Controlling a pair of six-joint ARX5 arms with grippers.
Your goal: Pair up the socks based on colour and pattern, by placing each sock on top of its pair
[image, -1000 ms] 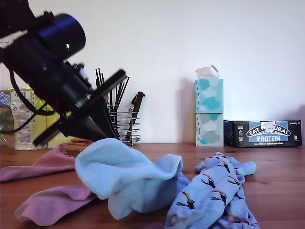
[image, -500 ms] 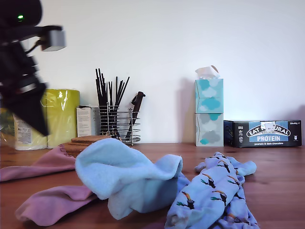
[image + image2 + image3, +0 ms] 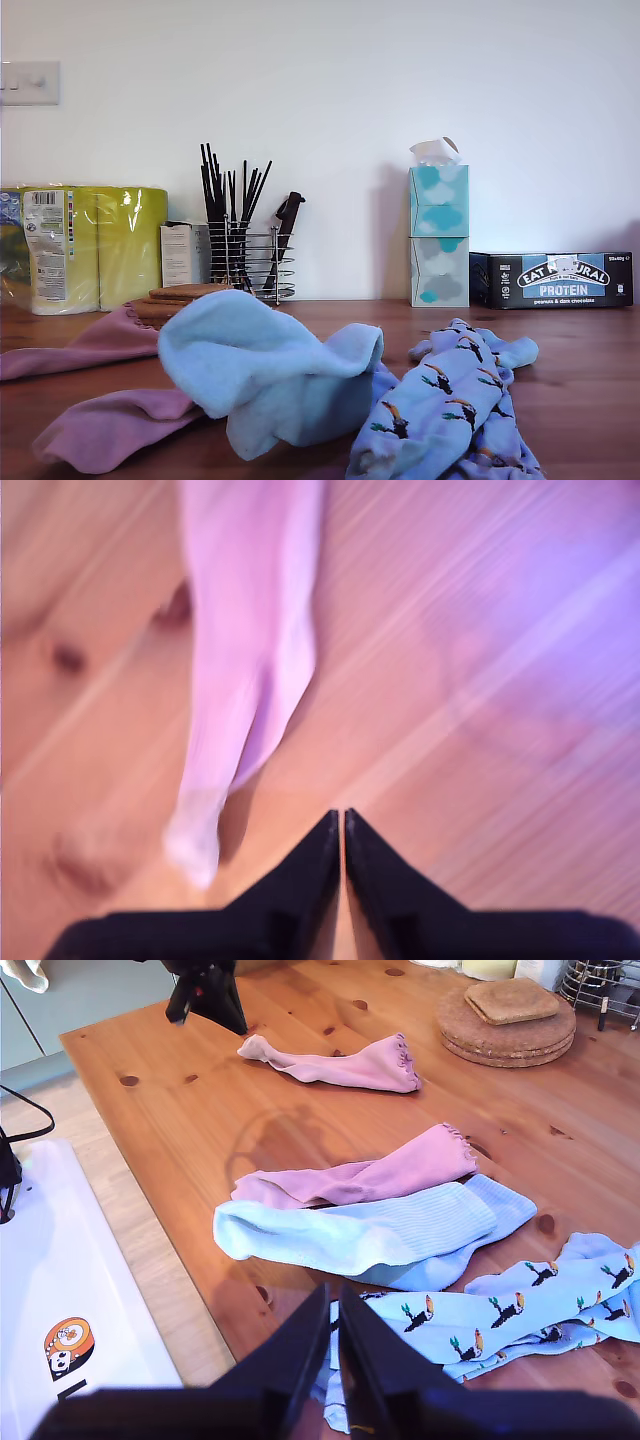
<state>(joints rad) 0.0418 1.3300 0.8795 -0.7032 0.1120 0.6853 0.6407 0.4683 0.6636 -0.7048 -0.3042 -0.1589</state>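
Pink sock (image 3: 250,660) just beyond closed fingers (image 3: 310,865) (blurred).

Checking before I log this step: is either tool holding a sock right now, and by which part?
Nothing is held. My first gripper is shut on nothing above the far pink sock. My second gripper is shut and empty.

Pink sock (image 3: 335,1063): frilly cuff, flat, alone near the table's far edge. Second pink sock (image 3: 360,1177): flat, touching the plain blue pair (image 3: 370,1235), stacked. Toucan socks (image 3: 500,1325): crumpled together, overlapping, just beside the blue pair.
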